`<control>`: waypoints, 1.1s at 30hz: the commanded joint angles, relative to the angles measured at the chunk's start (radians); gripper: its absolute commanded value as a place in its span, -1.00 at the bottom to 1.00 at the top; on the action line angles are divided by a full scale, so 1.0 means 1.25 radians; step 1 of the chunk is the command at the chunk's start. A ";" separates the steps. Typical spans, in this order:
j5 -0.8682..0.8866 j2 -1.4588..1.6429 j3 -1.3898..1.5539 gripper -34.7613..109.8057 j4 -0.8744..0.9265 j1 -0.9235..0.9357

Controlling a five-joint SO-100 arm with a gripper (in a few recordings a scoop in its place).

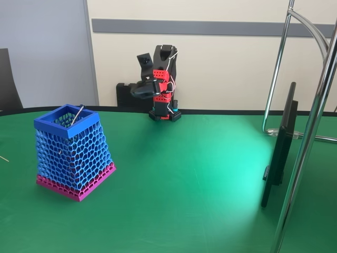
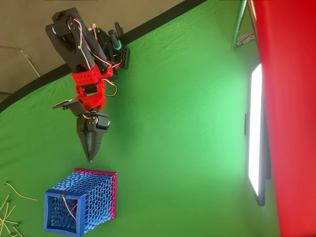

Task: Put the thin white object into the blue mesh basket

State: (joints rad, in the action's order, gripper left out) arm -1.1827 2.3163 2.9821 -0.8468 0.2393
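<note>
Far left in the overhead view, thin pale slivers (image 2: 9, 210) loose on the green table (image 2: 187, 148). Just right of them, blue basket (image 2: 79, 205) on its pink base, white stick (image 2: 68, 208) leaning inside, its dark tip (image 1: 81, 106) poking just above the rim in the fixed view. Farther right and back, arm folded near its base at the table's far edge, gripper (image 2: 90, 154) clenched and empty, pointing toward the basket, well apart from it; flat screen (image 1: 279, 153) upright at the right.
</note>
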 commanded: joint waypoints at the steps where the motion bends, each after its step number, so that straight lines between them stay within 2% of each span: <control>1: 0.102 0.067 0.031 -0.52 0.049 -0.028; 5: 0.271 0.139 0.042 -0.52 0.188 -0.061; 9: 0.412 0.202 0.012 -0.52 0.416 -0.101; 19: 0.631 0.442 -0.052 -0.52 1.023 -0.175; 23: 0.699 0.585 -0.054 -0.52 1.216 -0.212; 29: 0.788 0.773 -0.011 -0.52 1.416 -0.250; 33: 0.843 0.799 0.013 -0.52 1.442 -0.242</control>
State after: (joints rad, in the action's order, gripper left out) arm -0.1580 3.2996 2.9959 0.9419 -0.0629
